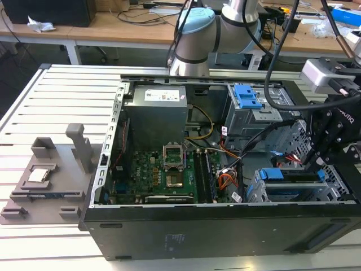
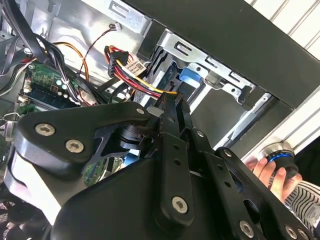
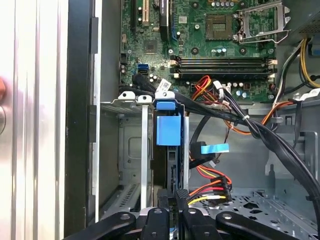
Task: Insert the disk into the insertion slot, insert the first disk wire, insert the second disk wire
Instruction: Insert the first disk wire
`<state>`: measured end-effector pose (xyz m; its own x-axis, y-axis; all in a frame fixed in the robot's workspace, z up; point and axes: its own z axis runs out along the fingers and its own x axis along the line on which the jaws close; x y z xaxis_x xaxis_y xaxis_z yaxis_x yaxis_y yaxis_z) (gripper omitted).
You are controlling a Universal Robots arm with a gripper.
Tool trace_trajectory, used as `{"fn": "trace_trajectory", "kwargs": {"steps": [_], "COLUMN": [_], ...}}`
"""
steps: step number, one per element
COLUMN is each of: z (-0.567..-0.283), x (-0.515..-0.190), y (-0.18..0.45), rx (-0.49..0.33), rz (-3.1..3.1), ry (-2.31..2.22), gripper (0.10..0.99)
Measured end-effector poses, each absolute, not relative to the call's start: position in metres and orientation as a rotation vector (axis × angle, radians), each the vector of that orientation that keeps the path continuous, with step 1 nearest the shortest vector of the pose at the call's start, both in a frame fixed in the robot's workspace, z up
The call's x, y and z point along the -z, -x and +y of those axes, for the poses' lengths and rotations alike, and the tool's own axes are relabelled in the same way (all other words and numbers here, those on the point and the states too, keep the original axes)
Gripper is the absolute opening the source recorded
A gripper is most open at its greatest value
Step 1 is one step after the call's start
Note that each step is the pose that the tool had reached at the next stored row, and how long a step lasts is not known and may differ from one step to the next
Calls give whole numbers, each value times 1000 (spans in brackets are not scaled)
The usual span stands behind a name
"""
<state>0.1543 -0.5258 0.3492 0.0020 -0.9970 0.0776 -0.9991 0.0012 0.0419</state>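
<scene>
The disk [image 3: 167, 130], edged by its bright blue carrier, sits inside the insertion slot [image 3: 129, 150], a low grey perforated cage at the case's front right [image 1: 256, 192]. My gripper [image 3: 174, 199] hovers right at the disk's exposed end. Its fingers are drawn together on the connector of a red, yellow and black disk wire [image 3: 212, 190]. In the second wrist view that same wire bundle [image 2: 132, 70] runs straight into the gripper [image 2: 172, 102]. A second wire with a blue connector [image 3: 215, 148] hangs loose beside the disk. In the exterior view the gripper [image 1: 313, 161] reaches down over the disk [image 1: 293, 179].
The open case holds a green motherboard [image 1: 163, 175], a grey power supply [image 1: 155, 107] and a taller cage with a blue latch [image 1: 248, 99]. Thick black cables [image 3: 280, 145] cross near the slot. A grey fixture [image 1: 51, 175] lies on the slatted table. A hand [image 2: 265, 172] rests outside the case.
</scene>
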Motion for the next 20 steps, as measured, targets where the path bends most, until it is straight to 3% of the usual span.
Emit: {"fn": "trace_trajectory", "kwargs": {"steps": [20], "z": [-525], "x": [-341], "y": [-148], "rx": [-12], "rz": [-2178], "ry": [-2169], "gripper": [169]}}
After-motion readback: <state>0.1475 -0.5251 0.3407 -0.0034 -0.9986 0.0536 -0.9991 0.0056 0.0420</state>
